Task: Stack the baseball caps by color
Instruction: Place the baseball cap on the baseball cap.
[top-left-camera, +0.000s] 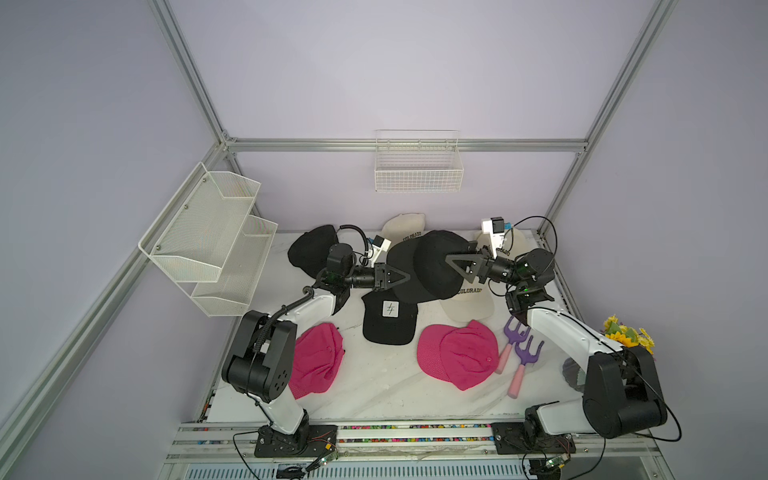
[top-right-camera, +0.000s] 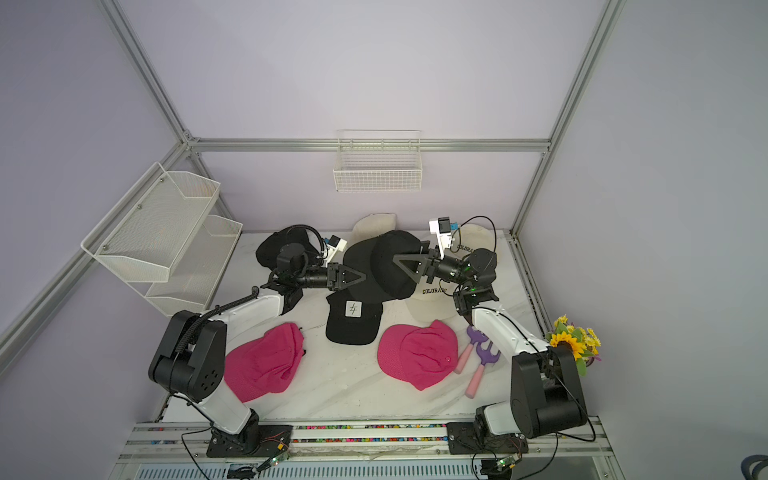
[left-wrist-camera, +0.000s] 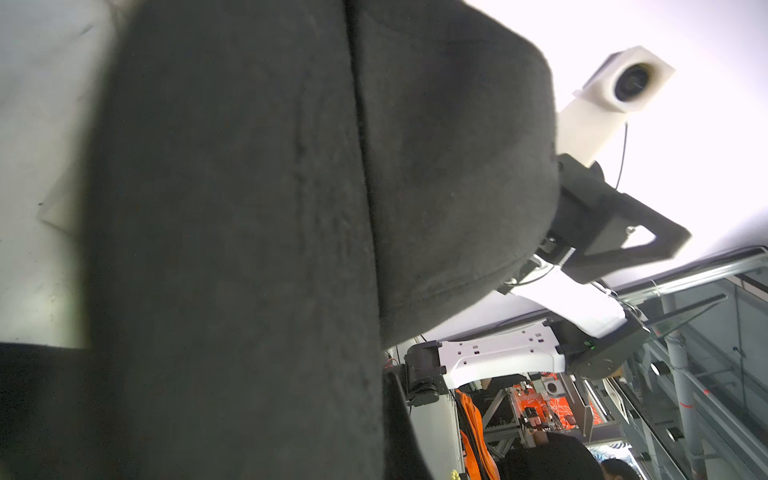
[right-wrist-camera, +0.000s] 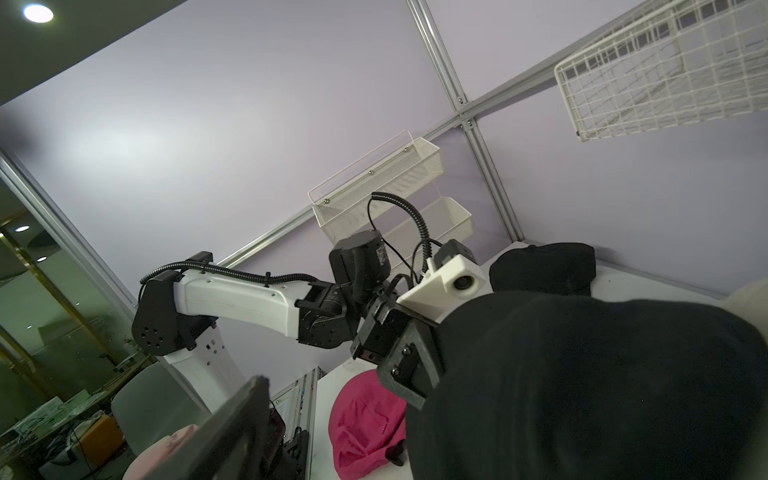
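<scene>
Currently: black stack in progress. Left hand (top-left-camera: 405, 277) clamped on black cap (top-left-camera: 419, 266), centre frame, aloft, overlapping patched black cap (top-left-camera: 389, 320). Right hand (top-left-camera: 457, 266) spread wide beside the crown. Next, likely: lower squarely onto the patched one.

tops: overhead, whole table (top-left-camera: 374, 390); wrists: close, facing each other across black cap (left-wrist-camera: 249, 208)
</scene>
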